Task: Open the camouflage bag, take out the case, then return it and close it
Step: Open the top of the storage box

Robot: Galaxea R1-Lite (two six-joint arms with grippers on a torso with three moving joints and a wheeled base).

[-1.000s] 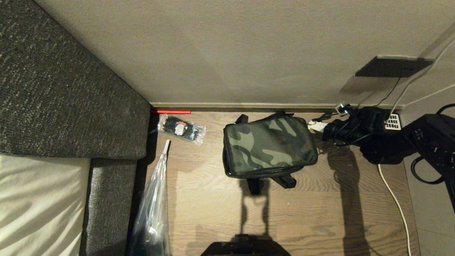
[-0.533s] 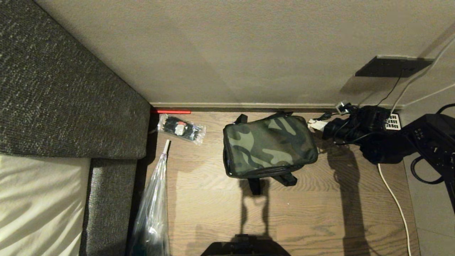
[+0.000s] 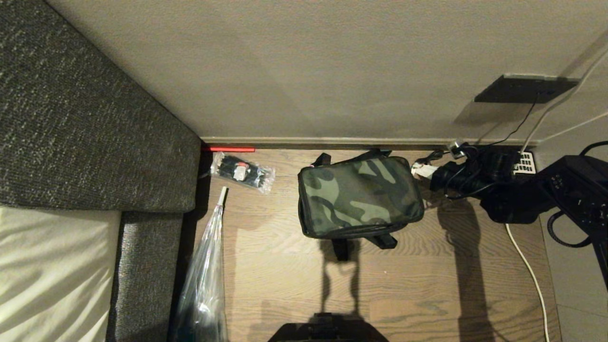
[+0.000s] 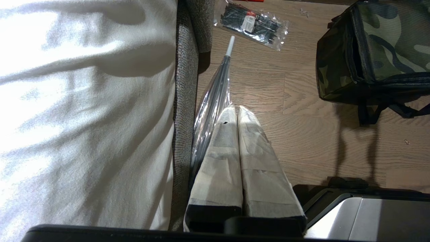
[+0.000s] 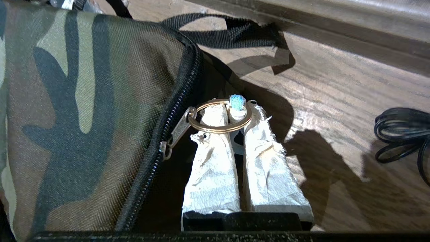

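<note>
Flooring of wood planks (image 3: 427, 285) carries everything in the work area, bounded by a grey sofa (image 3: 85, 133) on my left and the wall's skirting at the far edge. The camouflage bag (image 3: 360, 195) sits at mid-floor, lid down, its black straps (image 3: 339, 247) trailing toward me. The case is not in view; I judge it to be inside the bag.

Beside the sofa lie a clear-sleeved umbrella (image 3: 206, 270) and a clear packet of black ties (image 3: 243, 173), both well apart from the bag.

My right gripper (image 5: 231, 114) is at the bag's far right corner. Its taped fingers (image 5: 211, 168) are pressed together through the brass ring (image 5: 220, 116) of the zipper pull (image 5: 179, 129); a small blue-tipped peg stands between the fingertips and the ring is looped over it. The grip is on the ring, not on the fabric.

Compared with a second ago, the bag's right end has shifted slightly, and my right arm (image 3: 498, 190) has drawn a little closer to the corner. I read this as tension reaching the pull: the zip is starting, but the teeth (image 5: 174, 111) appear closed along the visible run. Opening is at its first stage.

My left gripper (image 4: 237, 134) is parked near the sofa edge, fingers together, holding nothing.
</note>
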